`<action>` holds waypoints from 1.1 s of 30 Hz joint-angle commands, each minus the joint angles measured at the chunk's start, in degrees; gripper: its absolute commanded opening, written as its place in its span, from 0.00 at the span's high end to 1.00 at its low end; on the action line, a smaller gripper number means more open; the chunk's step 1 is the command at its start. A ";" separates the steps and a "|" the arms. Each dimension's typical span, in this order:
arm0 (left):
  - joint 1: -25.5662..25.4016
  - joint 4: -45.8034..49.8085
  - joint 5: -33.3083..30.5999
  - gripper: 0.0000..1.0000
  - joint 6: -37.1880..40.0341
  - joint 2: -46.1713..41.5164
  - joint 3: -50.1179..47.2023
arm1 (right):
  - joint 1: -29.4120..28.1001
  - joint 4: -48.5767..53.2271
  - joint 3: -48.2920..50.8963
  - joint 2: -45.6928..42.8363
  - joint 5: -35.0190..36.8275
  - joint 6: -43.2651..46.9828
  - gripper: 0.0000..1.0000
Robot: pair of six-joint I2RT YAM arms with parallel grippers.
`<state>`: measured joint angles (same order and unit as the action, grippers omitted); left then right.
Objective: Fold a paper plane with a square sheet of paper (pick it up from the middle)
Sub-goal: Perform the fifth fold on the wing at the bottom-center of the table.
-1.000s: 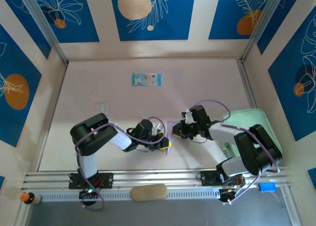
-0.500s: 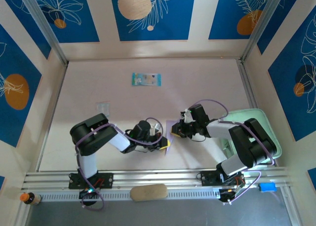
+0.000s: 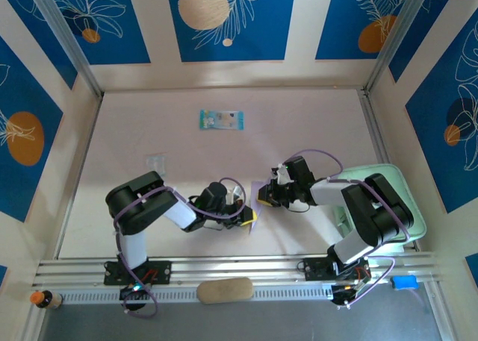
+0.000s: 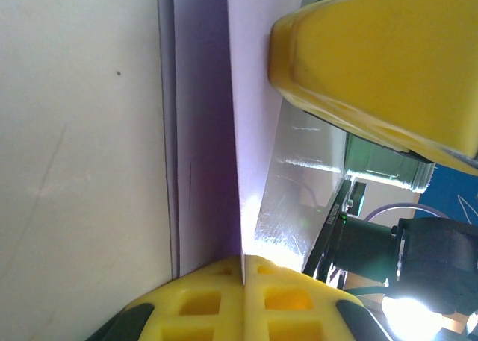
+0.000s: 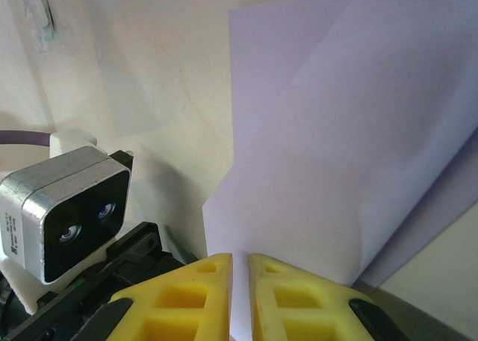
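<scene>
The square sheet of paper (image 3: 256, 186), pale lilac and partly folded, stands on edge on the table between my two grippers near the front middle. My left gripper (image 3: 249, 216) is shut on its lower edge; in the left wrist view the yellow pads (image 4: 202, 296) pinch the upright sheet (image 4: 254, 95). My right gripper (image 3: 263, 198) faces it from the right. In the right wrist view its jaws (image 5: 239, 260) stand a narrow gap apart against the folded face of the paper (image 5: 336, 154), which shows through the gap. One right finger (image 4: 381, 65) lies beside the sheet.
A blue-green printed packet (image 3: 221, 119) lies at the back of the table. The mint-green tray (image 3: 392, 178) sits at the right, under the right arm. A small clear piece (image 3: 155, 162) lies to the left. The left wrist's camera (image 5: 71, 199) is close to my right fingers.
The right arm's elbow has swung a little toward the back while its gripper edged slightly left. The left arm and the paper have stayed put.
</scene>
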<state>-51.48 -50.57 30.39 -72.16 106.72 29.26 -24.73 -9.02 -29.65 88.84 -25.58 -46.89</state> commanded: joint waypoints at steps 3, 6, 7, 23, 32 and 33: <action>1.56 6.13 -1.83 1.00 -0.34 2.56 -0.44 | 0.22 0.24 -1.12 0.33 -1.50 0.74 0.85; 1.56 6.33 -1.94 1.00 -0.35 2.71 -0.44 | -0.48 0.06 -1.20 -0.73 -2.27 0.87 0.86; 1.65 6.52 -1.83 1.00 -0.36 2.70 -0.34 | -0.83 0.68 -1.38 -1.07 -1.65 1.10 0.85; 1.83 7.16 -1.93 1.00 -0.48 2.72 -0.47 | -1.28 5.75 -2.43 2.27 6.12 0.64 0.87; 1.88 8.83 -1.92 0.93 0.99 1.70 -0.45 | -1.35 7.45 -2.95 4.84 6.77 -0.04 0.87; 1.91 9.89 -1.97 0.93 1.73 1.13 -0.35 | -1.32 7.60 -2.94 4.92 6.86 -0.19 0.87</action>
<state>-51.00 -49.91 31.51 -72.01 106.89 29.65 -25.91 -4.47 -32.60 91.74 -21.54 -46.54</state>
